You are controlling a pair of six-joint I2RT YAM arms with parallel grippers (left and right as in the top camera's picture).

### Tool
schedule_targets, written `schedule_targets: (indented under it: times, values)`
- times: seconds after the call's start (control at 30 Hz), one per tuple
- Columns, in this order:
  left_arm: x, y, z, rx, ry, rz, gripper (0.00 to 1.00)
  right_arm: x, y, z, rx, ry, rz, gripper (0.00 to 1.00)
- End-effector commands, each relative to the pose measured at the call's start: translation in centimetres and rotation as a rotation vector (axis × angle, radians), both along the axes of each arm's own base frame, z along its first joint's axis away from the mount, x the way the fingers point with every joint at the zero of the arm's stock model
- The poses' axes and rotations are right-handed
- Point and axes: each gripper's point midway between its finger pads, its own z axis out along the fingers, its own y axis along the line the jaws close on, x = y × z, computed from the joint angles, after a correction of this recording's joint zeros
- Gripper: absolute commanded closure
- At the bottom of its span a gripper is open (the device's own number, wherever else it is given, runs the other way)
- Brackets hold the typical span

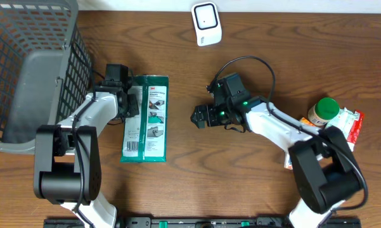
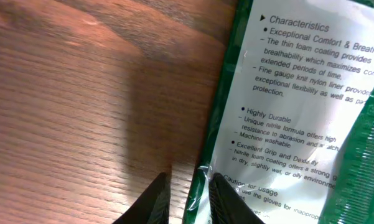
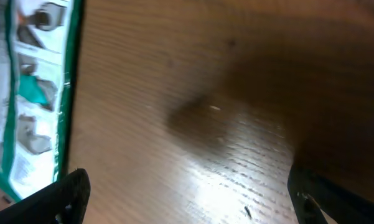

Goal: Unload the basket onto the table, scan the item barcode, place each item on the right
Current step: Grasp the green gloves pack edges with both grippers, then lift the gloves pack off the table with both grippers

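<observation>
A: Far left, a grey mesh basket [image 1: 12, 44] sits on the wooden table [image 1: 272, 38], open side up.

B: And far right, a green-lidded jar [image 1: 323, 111], with a red-and-white packet [image 1: 352, 123] right up against it.

Basket [image 1: 12, 38] at far left, packet [image 1: 147, 120] flat on table [image 1: 253, 177] beside it, scanner [image 1: 206, 24] behind centre, jar [image 1: 323, 111] far right.

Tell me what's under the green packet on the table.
Only the wooden table shows around the green packet, which lies flat with its label up. The left gripper has its jaws astride one long edge. Whatever lies beneath the packet is covered.
</observation>
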Motion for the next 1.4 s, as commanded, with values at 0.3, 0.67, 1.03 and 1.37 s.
schedule_targets:
  times: [0.3,0.67,1.03,1.37]
  values:
    - [-3.4,-4.9,-2.4,-0.266,0.130,-0.046,0.76,-0.7,0.8,-0.7,0.039,0.076,-0.043,0.03]
    - [-4.3,-6.8,-2.4,-0.302,0.158,-0.079,0.75,-3.7,3.8,-0.3,0.148,0.294,-0.143,0.01]
    - [-5.9,-7.5,-2.5,-0.303,0.227,-0.065,0.75,-5.9,6.5,-0.5,0.115,0.288,-0.115,0.01]
    - [-7.3,-9.6,-2.5,-0.292,0.264,-0.131,0.75,-7.0,8.2,-0.4,0.114,0.260,-0.076,0.05]
